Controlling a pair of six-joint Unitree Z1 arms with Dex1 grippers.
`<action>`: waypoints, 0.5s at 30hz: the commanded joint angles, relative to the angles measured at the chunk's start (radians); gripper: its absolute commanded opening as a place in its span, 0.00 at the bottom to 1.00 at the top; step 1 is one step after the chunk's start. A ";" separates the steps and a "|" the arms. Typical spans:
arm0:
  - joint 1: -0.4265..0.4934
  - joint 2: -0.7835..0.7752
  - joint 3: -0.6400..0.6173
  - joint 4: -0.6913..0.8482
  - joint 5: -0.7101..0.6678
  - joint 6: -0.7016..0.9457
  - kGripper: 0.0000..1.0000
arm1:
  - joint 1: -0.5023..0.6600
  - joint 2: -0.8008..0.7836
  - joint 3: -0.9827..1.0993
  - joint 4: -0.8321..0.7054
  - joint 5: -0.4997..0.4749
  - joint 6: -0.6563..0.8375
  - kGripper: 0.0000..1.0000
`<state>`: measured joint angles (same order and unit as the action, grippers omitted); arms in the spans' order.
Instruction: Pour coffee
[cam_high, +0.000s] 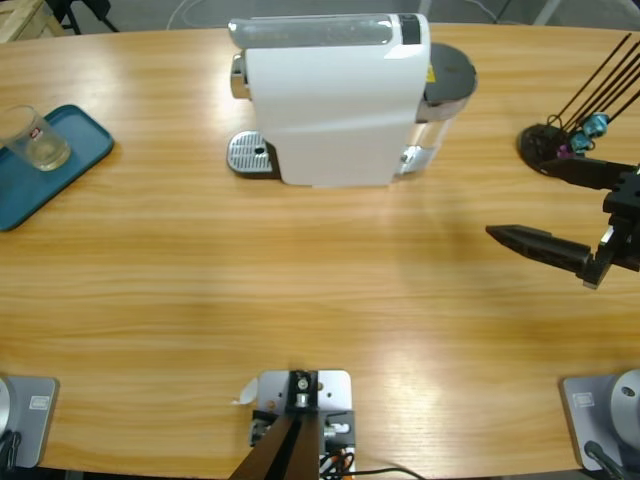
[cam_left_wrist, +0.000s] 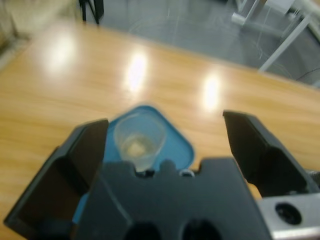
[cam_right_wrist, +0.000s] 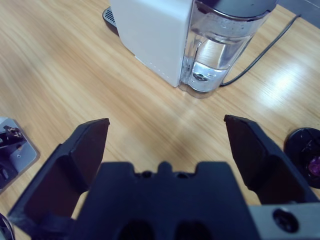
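Glass cup (cam_high: 36, 140) sits empty on the blue tray (cam_high: 70, 165), far from the coffee machine (cam_high: 335, 100). My left hand (cam_left_wrist: 165, 145) gapes wide above it, right hand (cam_right_wrist: 167, 142) open far off to the right, both empty — an off-centre closing could tip it.
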<state>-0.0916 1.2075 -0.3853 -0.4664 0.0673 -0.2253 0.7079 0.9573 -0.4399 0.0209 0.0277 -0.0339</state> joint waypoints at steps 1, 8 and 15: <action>-0.204 -0.001 -0.170 0.196 -0.122 0.036 1.00 | 0.007 0.011 0.021 -0.007 0.012 -0.004 1.00; -0.685 0.188 -0.195 0.267 -0.173 0.133 0.99 | 0.007 0.038 0.017 -0.006 0.011 -0.004 1.00; -0.786 0.197 -0.184 0.446 -0.148 0.262 0.98 | 0.007 0.054 0.013 -0.006 0.011 -0.004 1.00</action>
<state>-0.8259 1.3516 -0.6065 -0.1180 -0.0913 -0.0485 0.7083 0.9710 -0.4406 0.0205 0.0277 -0.0339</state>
